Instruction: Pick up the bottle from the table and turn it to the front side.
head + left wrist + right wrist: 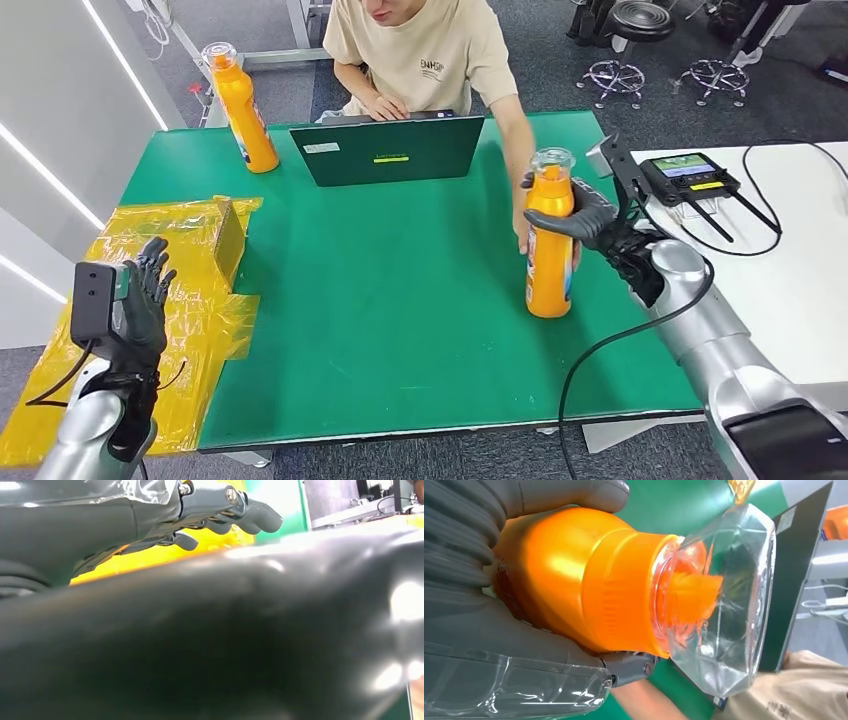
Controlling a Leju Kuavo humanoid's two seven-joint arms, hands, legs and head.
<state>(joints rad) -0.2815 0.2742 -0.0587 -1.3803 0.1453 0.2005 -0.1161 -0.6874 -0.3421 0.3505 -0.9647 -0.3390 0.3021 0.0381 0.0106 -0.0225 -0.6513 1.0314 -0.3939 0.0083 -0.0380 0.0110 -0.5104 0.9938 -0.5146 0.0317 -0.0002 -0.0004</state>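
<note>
An orange bottle with a clear cap stands upright on the green table at the right. My right hand grips it around the upper body just under the cap; the right wrist view shows the bottle wrapped by my fingers. A person's hand touches the bottle from behind. My left hand is raised at the table's left edge, fingers apart and holding nothing; in the left wrist view its fingers are spread.
A second orange bottle stands at the table's far left corner. A dark green laptop sits at the back, with a person behind it. Yellow plastic wrap over a box lies at left. A controller rests on the white table at right.
</note>
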